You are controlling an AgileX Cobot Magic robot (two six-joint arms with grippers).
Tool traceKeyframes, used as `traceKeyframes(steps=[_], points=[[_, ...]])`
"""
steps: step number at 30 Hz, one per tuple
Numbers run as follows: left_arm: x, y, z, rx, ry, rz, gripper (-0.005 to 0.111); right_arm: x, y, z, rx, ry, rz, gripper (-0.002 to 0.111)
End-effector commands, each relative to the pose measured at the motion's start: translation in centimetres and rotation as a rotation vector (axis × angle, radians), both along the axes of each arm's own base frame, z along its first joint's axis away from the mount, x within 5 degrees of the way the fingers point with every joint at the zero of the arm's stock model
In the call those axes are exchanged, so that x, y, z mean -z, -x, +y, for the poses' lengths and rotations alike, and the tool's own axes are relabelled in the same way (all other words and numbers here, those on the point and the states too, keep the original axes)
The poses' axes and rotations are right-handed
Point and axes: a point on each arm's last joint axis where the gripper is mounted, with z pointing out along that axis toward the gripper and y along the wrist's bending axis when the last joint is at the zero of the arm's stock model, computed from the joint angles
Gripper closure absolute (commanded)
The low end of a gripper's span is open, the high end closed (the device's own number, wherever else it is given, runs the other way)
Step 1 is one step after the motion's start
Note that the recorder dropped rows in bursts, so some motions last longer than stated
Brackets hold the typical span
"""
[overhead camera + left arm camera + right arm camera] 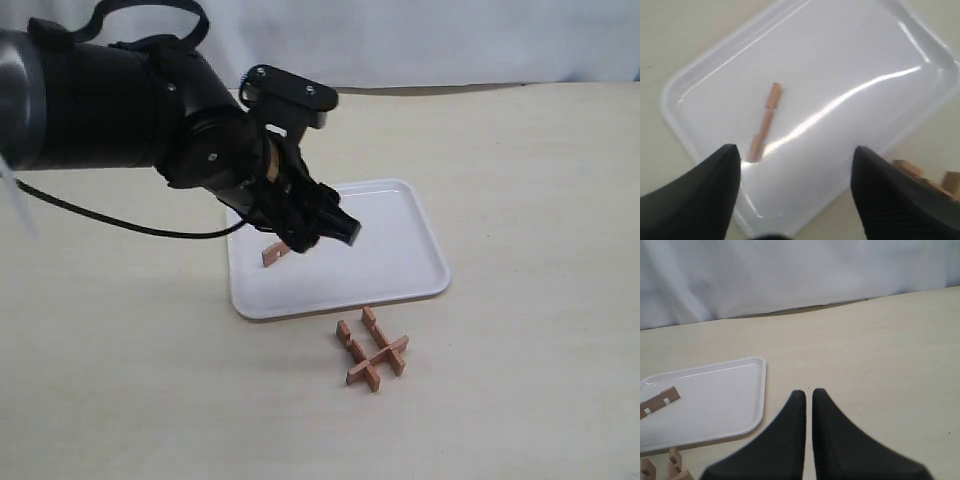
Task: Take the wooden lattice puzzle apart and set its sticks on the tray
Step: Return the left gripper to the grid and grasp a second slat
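One reddish-brown stick (275,253) lies loose on the white tray (390,250), left of its middle. My left gripper (322,235) is moving fast well above the tray, open, with nothing between its fingers. The left wrist view shows the same stick (766,121) on the tray (850,60) beyond the spread gripper (796,148). The wooden lattice puzzle (372,350) rests on the table just in front of the tray, its remaining sticks still interlocked. My right gripper (808,392) is shut on nothing over bare table, to the right of the tray (715,400).
The left arm's bulky black body (110,105) and its cable (120,222) hang over the table's left side. A pale cloth backdrop (790,275) closes off the far edge of the table. A corner of the puzzle (925,177) shows past the tray's rim.
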Motion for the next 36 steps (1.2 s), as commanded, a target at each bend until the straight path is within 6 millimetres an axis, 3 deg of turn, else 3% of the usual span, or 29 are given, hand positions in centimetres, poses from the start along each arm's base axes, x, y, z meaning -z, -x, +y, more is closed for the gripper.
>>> traceKeyframes(steps=[1,7,12,17,20,24,31,36], points=[[-0.7,3.5,-2.9,0.139,0.0,-0.009,0.046,0.1,-0.1,-0.1,0.008,0.0,-0.001,0.104],[0.2,8.8,-5.8,0.293,-0.09,0.032,0.046,0.1,-0.1,-0.1,0.008,0.0,-0.001,0.104],[1.7,10.8,-6.8,0.347,-0.163,0.069,0.049,0.1,-0.1,-0.1,0.008,0.0,-0.001,0.104],[4.0,10.8,-6.6,0.334,-0.268,0.125,0.061,0.1,-0.1,-0.1,0.008,0.0,-0.001,0.104],[4.7,10.8,-6.6,0.332,-0.283,0.141,0.061,0.1,-0.1,-0.1,0.008,0.0,-0.001,0.104],[7.3,10.6,-7.0,0.367,-0.33,0.16,0.061,0.1,-0.1,-0.1,0.008,0.0,-0.001,0.104],[7.9,8.9,-6.9,0.357,-0.294,0.132,0.061,0.1,-0.1,-0.1,0.008,0.0,-0.001,0.104],[8.0,9.1,-7.4,0.393,-0.236,0.15,0.061,0.1,-0.1,-0.1,0.008,0.0,-0.001,0.104]])
